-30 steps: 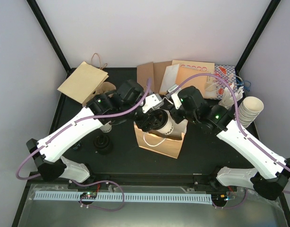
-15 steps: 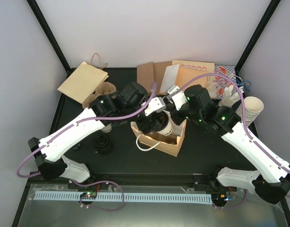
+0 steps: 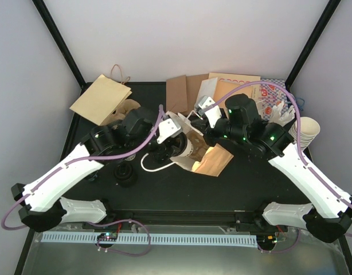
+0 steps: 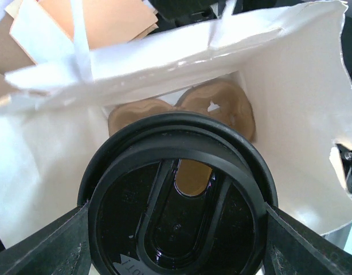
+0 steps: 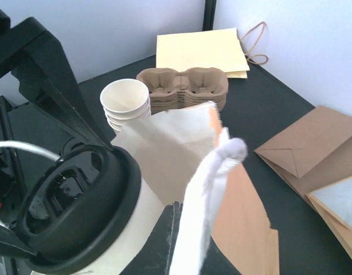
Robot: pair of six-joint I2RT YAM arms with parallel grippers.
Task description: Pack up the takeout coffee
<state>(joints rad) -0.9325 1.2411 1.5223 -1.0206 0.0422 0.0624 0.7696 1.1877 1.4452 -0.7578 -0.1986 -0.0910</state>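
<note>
A cream takeout coffee with a black sip lid sits sideways between my left gripper's fingers, which are shut on its lid. It is at the mouth of a brown paper bag that is tipped toward the left arm. In the left wrist view the bag's white inside surrounds the lid, with a brown pulp carrier deep inside. My right gripper is shut on the bag's rim by its white handle, holding the mouth up. The coffee shows at lower left of the right wrist view.
A stack of lidless cups and pulp carriers stand at the back left. Flat paper bags lie along the back. Another cup stack is at the right, black lids are near the left arm, and the bag's other handle loop sticks out in the air.
The bag has tipped from upright so that its mouth faces left. My right gripper closed on its rim. The left arm drew back left with the coffee.
</note>
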